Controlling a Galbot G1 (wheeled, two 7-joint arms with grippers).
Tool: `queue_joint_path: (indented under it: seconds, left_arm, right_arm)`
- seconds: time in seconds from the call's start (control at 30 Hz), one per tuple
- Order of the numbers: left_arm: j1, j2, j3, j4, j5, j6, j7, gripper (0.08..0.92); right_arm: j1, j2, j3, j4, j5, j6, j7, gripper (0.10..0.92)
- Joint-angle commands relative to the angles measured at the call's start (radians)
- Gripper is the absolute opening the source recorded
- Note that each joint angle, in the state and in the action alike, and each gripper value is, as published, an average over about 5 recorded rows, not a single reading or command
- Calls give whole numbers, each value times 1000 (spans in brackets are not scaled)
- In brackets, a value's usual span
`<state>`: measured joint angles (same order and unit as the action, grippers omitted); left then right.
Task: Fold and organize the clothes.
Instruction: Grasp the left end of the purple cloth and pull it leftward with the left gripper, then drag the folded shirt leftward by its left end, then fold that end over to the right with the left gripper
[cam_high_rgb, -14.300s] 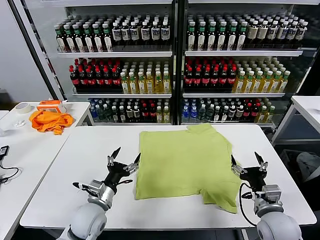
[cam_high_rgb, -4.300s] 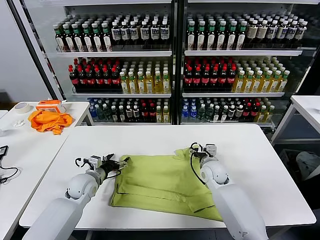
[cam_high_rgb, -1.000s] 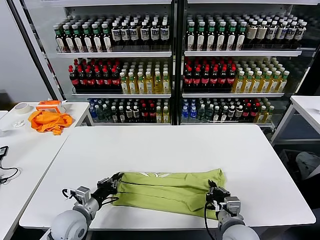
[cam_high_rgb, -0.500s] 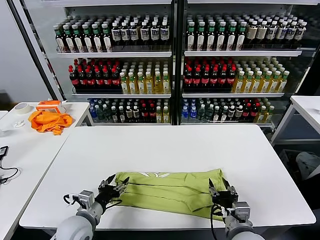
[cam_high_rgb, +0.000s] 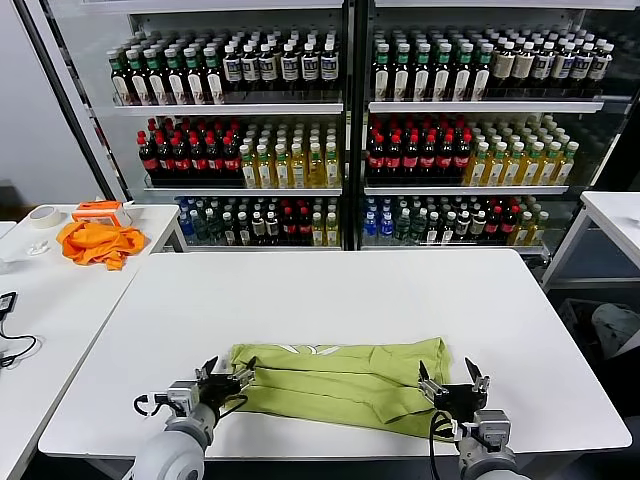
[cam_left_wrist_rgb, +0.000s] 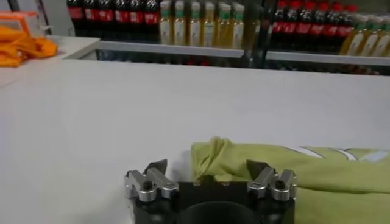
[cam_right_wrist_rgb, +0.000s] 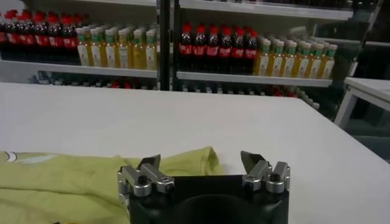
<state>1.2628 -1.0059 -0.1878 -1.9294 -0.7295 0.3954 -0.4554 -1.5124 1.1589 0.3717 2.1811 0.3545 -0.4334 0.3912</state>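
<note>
The green T-shirt (cam_high_rgb: 340, 385) is folded into a long strip on the white counter (cam_high_rgb: 330, 290), stretched between the two hands. Left hand (cam_high_rgb: 224, 379) sits at one end, right hand (cam_high_rgb: 453, 391) at the other, both with fingers spread apart and gripping nothing. My worry: the layers look loose, so a sloppy regrab could drag the fold open.

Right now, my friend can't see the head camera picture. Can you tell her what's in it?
A lime-green T-shirt lies folded into a long strip near the front of a white table, with the left gripper and the right gripper open at its two ends. Behind stand shelves of bottled drinks, and an orange cloth lies on a side table.
</note>
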Motion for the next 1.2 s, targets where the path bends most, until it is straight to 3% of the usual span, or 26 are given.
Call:
queue_joint_path:
  seconds: [0.03,0.73,1.03,1.2]
  left_arm:
    - [-10,-27,16,15,-27,16,-68,698]
    - [-15,-69,22,15,78,-27,30,118]
    - [-3,51,-152,-114,201,87,52,96]
    - [31,141,-302,-120,190,175,69,96]
  right_arm:
    - [-8,6,6,-7,-7,13,-2,823]
    - [2,10,-2,-25,-8,19,-5,823]
    - [25,5,5,-32,-14,14,0,823]
    - [36,1,15,-30,-11,12,-1,823]
